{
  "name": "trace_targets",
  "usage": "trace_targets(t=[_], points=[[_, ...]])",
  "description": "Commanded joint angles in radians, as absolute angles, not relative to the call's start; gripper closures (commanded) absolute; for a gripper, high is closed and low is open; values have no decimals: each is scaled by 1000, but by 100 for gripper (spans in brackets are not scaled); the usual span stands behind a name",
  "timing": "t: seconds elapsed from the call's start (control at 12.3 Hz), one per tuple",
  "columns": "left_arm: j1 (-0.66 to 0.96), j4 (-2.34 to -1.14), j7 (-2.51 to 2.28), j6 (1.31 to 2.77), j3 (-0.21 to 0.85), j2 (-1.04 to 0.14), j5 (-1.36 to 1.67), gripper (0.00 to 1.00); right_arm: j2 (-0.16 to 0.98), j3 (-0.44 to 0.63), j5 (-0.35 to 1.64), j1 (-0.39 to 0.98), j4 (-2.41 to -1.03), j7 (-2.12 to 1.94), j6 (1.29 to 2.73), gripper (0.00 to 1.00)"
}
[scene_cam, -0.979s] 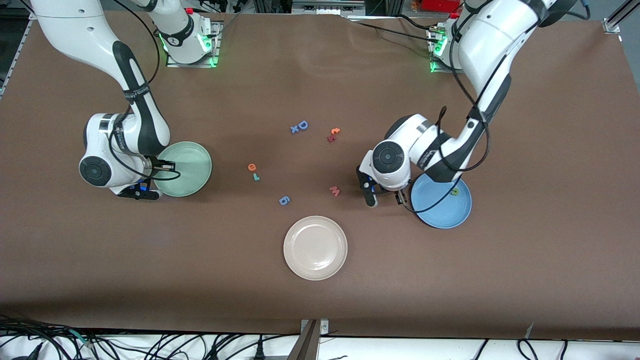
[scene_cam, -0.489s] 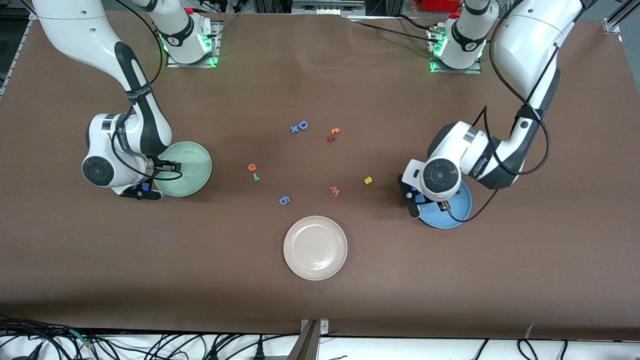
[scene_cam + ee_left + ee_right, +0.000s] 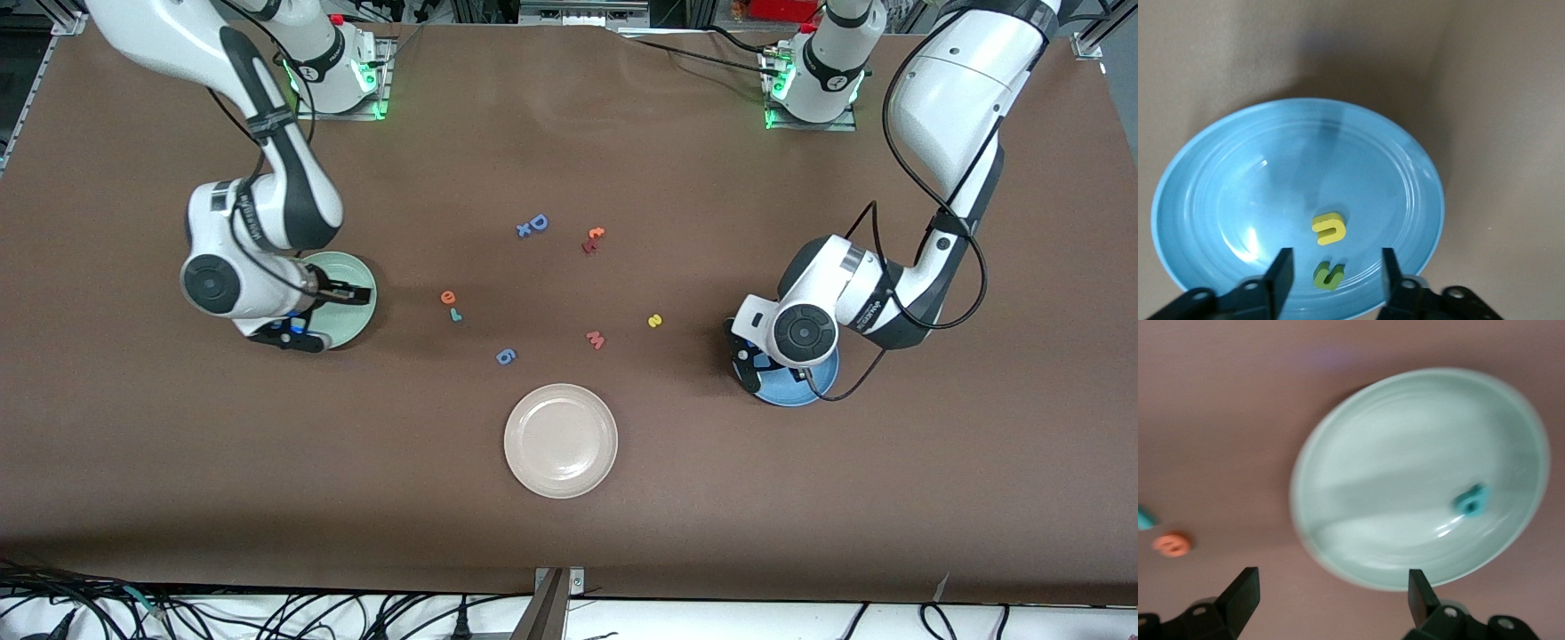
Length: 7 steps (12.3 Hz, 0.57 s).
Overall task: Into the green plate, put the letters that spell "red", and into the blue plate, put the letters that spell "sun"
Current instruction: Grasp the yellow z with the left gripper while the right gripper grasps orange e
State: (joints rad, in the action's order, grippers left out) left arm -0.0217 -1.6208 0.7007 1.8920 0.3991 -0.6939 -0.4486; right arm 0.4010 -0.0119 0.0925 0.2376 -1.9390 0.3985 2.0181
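Note:
The blue plate (image 3: 1218, 167) holds a yellow "u" (image 3: 1329, 229) and an olive "n" (image 3: 1327, 275). My left gripper (image 3: 1335, 272) hangs open just over the plate, with the "n" lying loose between its fingers and touching neither. The green plate (image 3: 1405, 453) holds the teal "d" (image 3: 1471, 500). My right gripper (image 3: 1331, 590) is open and empty over the table at that plate's rim. On the table lie the yellow "s" (image 3: 654, 321), the orange "e" (image 3: 448, 297) and the small teal "r" (image 3: 455, 314). The arms cover much of the green plate (image 3: 363, 307) and the blue plate (image 3: 787, 393).
A cream plate (image 3: 560, 440) sits near the front camera at mid-table. Other loose letters lie around the middle: a pink "w" (image 3: 595, 340), a blue "g" (image 3: 505, 356), a blue "D" (image 3: 536, 223) and a red and orange pair (image 3: 593, 238).
My left arm swung from beside the pink "w" to over the blue plate and opened, leaving the "u" there. My right gripper opened and shifted toward the table's middle.

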Motion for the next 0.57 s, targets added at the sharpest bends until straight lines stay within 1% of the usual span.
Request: trace_targets(t=[0.0,0.16,0.24,0.33,0.41,0.49], points=[[-12,-1629,724,1899,410,-677,-428,0,403,-102,132,233,-1937,517,2051,2],[-9,-1625,707,1898,434,-676,-428,0,431,-146,144,238,-1939,564,2109,3],[-5,-1621,706,1899,436,-678,-426,0,448,-162,144,238,-1944,577,2143,9],[6,-1615,707,1904,445,-683,-425,0,466,-172,144,238,-1947,589,2172,12],[33,-1612,706,1926,446,-695,-422,0,483,-185,144,241,-1950,597,2193,18],[58,-1614,704,1984,445,-706,-408,0,498,-192,144,244,-1951,607,2215,19]])
